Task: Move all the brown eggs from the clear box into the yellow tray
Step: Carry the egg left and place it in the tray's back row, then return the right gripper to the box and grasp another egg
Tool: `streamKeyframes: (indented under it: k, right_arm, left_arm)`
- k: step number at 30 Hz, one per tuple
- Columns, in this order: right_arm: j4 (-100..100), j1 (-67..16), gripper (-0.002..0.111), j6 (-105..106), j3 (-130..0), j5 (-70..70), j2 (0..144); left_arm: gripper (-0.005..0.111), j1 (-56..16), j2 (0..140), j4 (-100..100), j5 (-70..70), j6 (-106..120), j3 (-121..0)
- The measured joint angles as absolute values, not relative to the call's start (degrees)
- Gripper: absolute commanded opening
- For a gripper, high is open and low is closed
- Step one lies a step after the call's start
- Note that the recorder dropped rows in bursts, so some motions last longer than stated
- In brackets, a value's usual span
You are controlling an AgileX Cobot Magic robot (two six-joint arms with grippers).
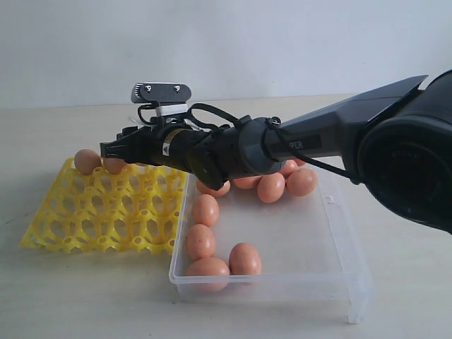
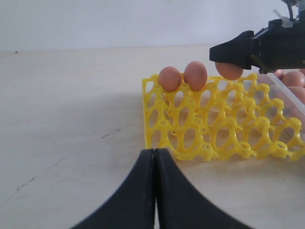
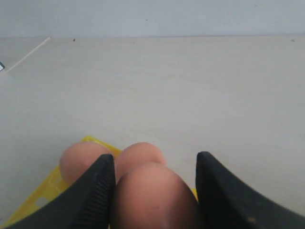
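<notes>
Over the far row of the bright yellow plastic egg tray, the right gripper clasps one smooth brown egg beside two seated eggs; next, a gentle lowering into place, then release, seems due.

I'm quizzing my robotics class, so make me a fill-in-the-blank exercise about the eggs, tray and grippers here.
1. The right gripper holds a brown ____.
2. Free of any gripper, ____ eggs sit in the yellow tray.
3. The left gripper is ____ and holds nothing.
4. The loose eggs lie in the clear ____.
Missing words: egg; two; shut; box.
</notes>
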State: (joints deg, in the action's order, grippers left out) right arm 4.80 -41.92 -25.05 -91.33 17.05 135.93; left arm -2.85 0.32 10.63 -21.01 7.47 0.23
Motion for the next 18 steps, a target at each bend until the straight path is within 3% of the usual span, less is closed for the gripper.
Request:
streamKeyframes:
  k: [4, 18]
  right_arm:
    - [4.8, -41.9, 0.059, -25.0, -91.8, 17.5, 135.9]
    - [4.8, -41.9, 0.059, -24.2, -95.1, 12.1, 134.8]
  left_arm:
    - [0.0, -2.9, 0.3, 10.6, -21.0, 7.5, 0.2]
    - [0.0, -2.9, 0.3, 10.6, -21.0, 7.5, 0.2]
